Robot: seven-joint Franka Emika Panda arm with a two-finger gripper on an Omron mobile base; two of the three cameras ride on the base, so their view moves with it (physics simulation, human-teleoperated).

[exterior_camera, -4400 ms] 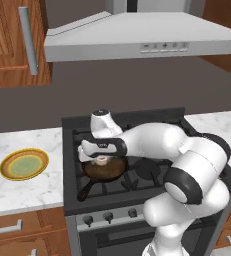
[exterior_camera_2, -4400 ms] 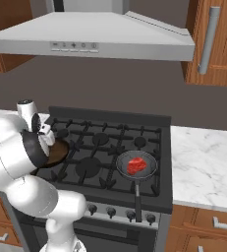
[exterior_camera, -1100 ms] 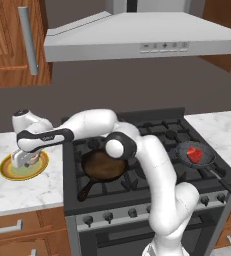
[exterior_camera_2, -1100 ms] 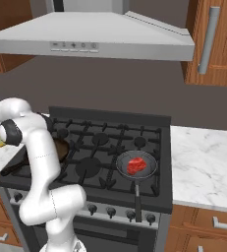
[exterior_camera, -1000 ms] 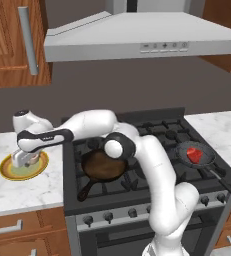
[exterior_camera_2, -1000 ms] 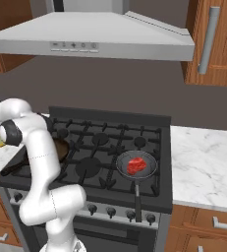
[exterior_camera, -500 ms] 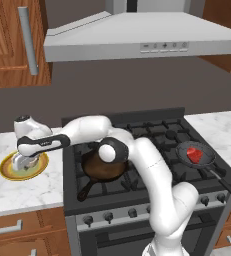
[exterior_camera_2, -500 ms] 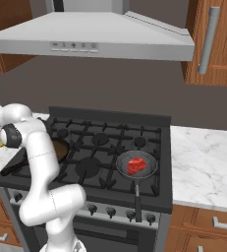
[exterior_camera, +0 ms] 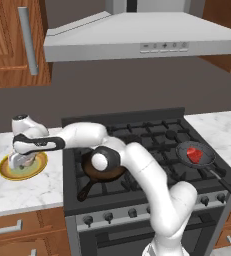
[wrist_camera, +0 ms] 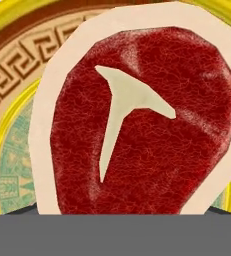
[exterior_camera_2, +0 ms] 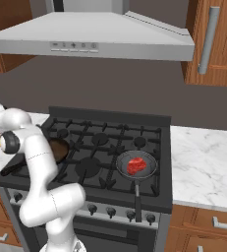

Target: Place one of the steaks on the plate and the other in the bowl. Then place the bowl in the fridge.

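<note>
The arm reaches far left, its fingers (exterior_camera: 23, 161) closed on a steak over the plate (exterior_camera: 38, 169). The steak (wrist_camera: 137, 120) is held just above the plate, over its middle.

Grainy matt steak (wrist_camera: 142, 120), glossy plate (wrist_camera: 17, 95), veined marble counter (exterior_camera: 22, 187)

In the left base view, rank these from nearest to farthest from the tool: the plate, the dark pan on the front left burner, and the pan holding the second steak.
1. The plate, on the left counter, directly under the tool.
2. The dark pan, on the stove's front left burner, partly behind the arm.
3. The pan with the second steak, at the stove's right side.
</note>
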